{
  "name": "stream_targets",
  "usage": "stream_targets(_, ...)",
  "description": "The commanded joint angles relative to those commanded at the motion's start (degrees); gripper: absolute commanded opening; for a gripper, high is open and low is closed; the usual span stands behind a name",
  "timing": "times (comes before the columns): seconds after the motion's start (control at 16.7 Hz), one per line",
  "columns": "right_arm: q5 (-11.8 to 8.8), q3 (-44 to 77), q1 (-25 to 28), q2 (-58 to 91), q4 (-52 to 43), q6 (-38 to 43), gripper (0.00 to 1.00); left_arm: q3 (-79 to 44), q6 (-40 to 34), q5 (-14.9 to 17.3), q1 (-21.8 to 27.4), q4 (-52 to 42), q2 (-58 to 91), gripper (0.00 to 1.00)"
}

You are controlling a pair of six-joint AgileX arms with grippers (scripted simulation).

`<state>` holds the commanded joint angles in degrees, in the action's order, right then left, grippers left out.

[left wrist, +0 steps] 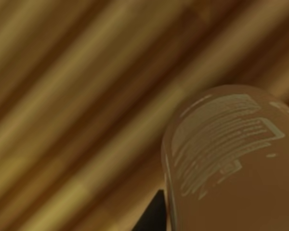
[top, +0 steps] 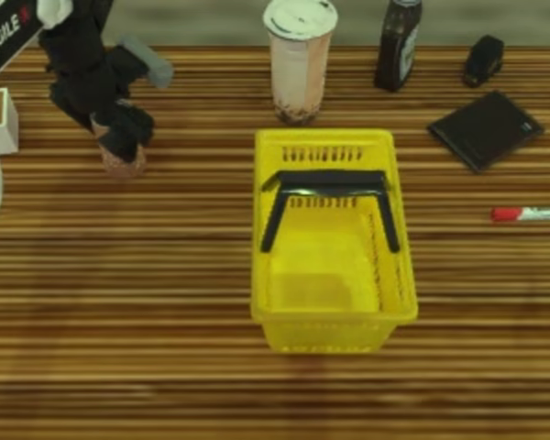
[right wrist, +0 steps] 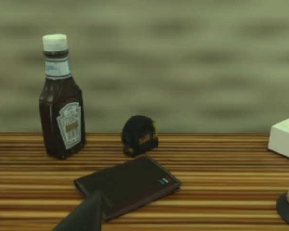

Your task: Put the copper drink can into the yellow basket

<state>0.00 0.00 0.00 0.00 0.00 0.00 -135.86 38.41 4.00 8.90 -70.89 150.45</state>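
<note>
Left gripper (top: 121,137): your left arm is down at the table's far left, fingers apparently clamped on the copper drink can (top: 122,160); contact is partly hidden.
Can: upright, well left of the yellow basket (top: 327,312).
Basket: mid-table, handles folded across.
Right gripper: unseen in your top view.

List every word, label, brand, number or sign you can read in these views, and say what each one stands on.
"AGILE": white letters, cut off at the picture's edge, on the left arm in the top view.
Copper drink can: pale printed lines, too blurred to read.
Dark brown bottle: white shield label, too small to read.
Red marker: no readable print.
Yellow basket: no text.
</note>
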Motion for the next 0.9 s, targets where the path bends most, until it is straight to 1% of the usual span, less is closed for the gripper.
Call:
stream_targets(0.24, 0.0, 0.0, 0.0, 0.0, 0.0, 0.0, 1.00, 0.0, 0.0, 0.0, 0.0, 0.0, 0.0, 0.02)
stream_targets(0.3, 0.0, 0.0, 0.0, 0.0, 0.0, 0.0, 1.00, 0.0, 0.0, 0.0, 0.0, 0.0, 0.0, 0.00)
stream_targets(0.84, 0.0, 0.0, 0.0, 0.0, 0.0, 0.0, 1.00, 0.0, 0.1, 0.0, -0.2, 0.0, 0.0, 0.00)
stream_targets(0.9, 0.0, 0.0, 0.0, 0.0, 0.0, 0.0, 1.00, 0.3, 0.0, 0.4, -0.1, 0.6, -0.2, 0.00)
